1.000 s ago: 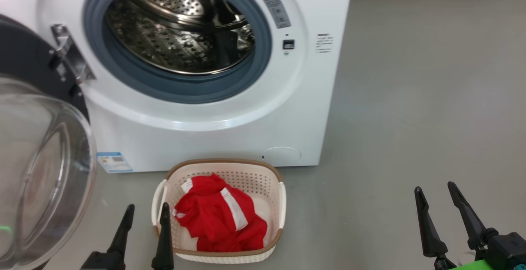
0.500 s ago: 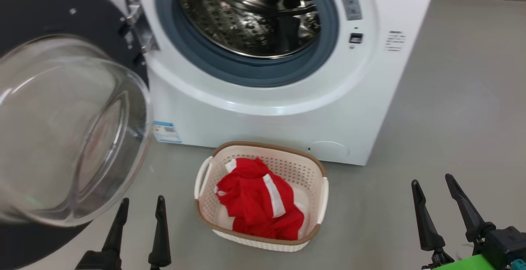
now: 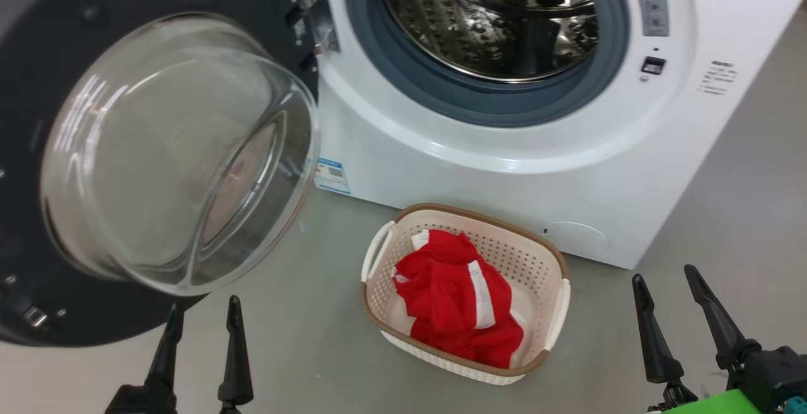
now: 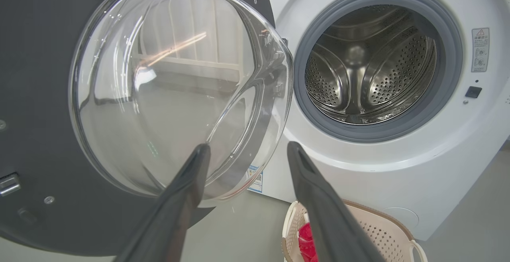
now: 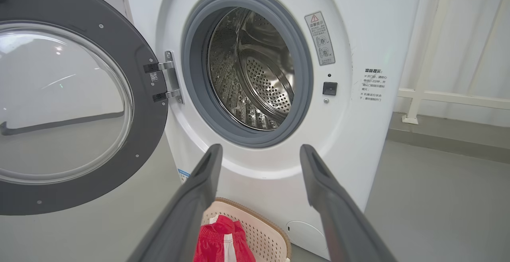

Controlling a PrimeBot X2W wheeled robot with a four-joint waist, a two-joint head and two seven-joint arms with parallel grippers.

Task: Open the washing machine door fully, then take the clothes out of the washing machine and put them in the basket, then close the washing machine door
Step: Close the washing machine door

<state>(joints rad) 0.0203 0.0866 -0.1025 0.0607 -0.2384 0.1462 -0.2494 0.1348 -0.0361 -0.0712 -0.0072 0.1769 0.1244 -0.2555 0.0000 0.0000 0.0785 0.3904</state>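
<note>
The white washing machine (image 3: 504,174) stands with its steel drum (image 3: 498,17) showing no fabric inside. Its door (image 3: 157,149), black-rimmed with bulging clear glass, hangs wide open at the left. On the floor in front sits the cream basket (image 3: 555,275) holding the red clothes (image 3: 457,294) with a white band. My left gripper (image 3: 203,316) is open at the lower left, just below the door glass and apart from it. My right gripper (image 3: 665,278) is open at the lower right, right of the basket. In the left wrist view the door (image 4: 159,86) fills the left. The right wrist view faces the drum (image 5: 255,70).
Grey floor (image 3: 744,212) spreads to the right of the machine and around the basket. A white railing (image 5: 446,94) and a low wall base stand behind the machine to the right. A blue label (image 3: 331,176) sits at the machine's lower left corner.
The head camera has swung left, so machine and basket shift right in view and more of the door shows. Both grippers stay open and empty.
</note>
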